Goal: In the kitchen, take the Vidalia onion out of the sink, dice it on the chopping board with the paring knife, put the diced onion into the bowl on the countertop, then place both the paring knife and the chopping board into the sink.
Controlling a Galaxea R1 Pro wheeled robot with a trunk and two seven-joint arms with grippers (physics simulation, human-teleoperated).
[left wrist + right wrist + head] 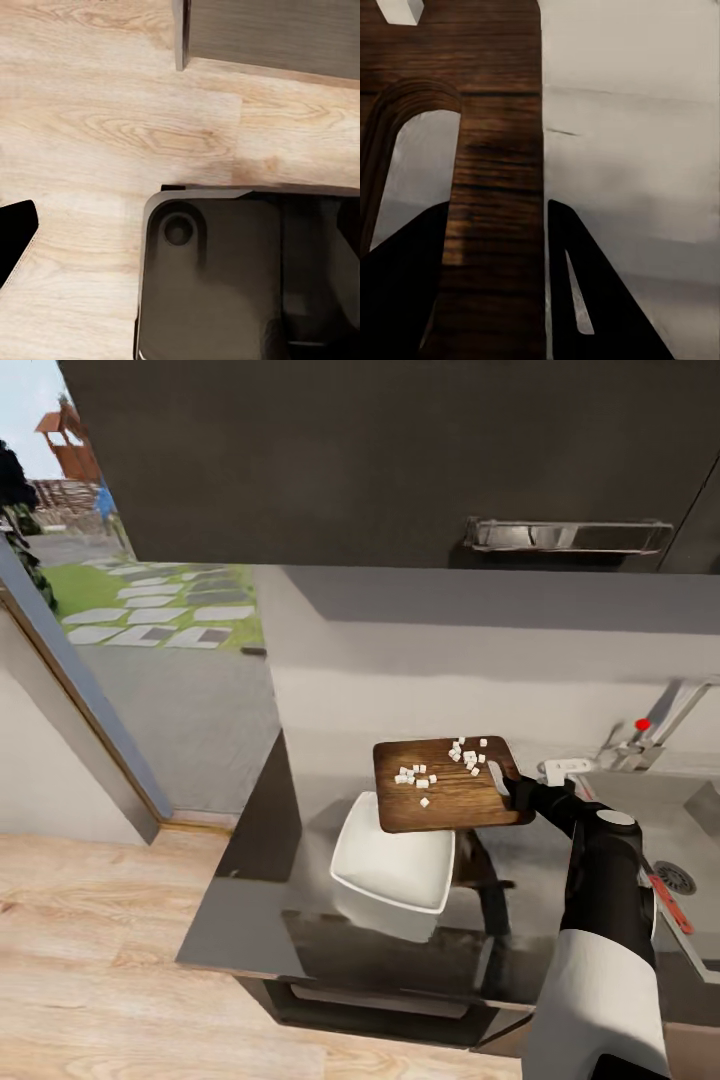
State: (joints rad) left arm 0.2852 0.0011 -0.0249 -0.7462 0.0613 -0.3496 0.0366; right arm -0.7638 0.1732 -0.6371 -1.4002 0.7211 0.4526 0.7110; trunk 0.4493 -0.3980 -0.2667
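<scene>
My right gripper [512, 787] is shut on the right edge of the chopping board [445, 785] and holds it up over the far side of the white bowl [392, 857] on the countertop [260, 920]. Several small white pieces of diced onion [467, 753] lie on the board. In the right wrist view the board [499, 150] runs between my two dark fingers [600, 300], its slot hole beside them. The red-handled paring knife [670, 905] lies in the sink [700, 830] near the round drain [676, 877]. A dark fingertip [15, 240] shows in the left wrist view over the floor.
The chrome tap with its red knob [643, 724] stands behind the sink. A dark upper cabinet with a steel handle [565, 535] hangs overhead. Left of the counter are a wood floor [90, 940] and an opening onto a garden. My dark base [240, 277] stands on the floor.
</scene>
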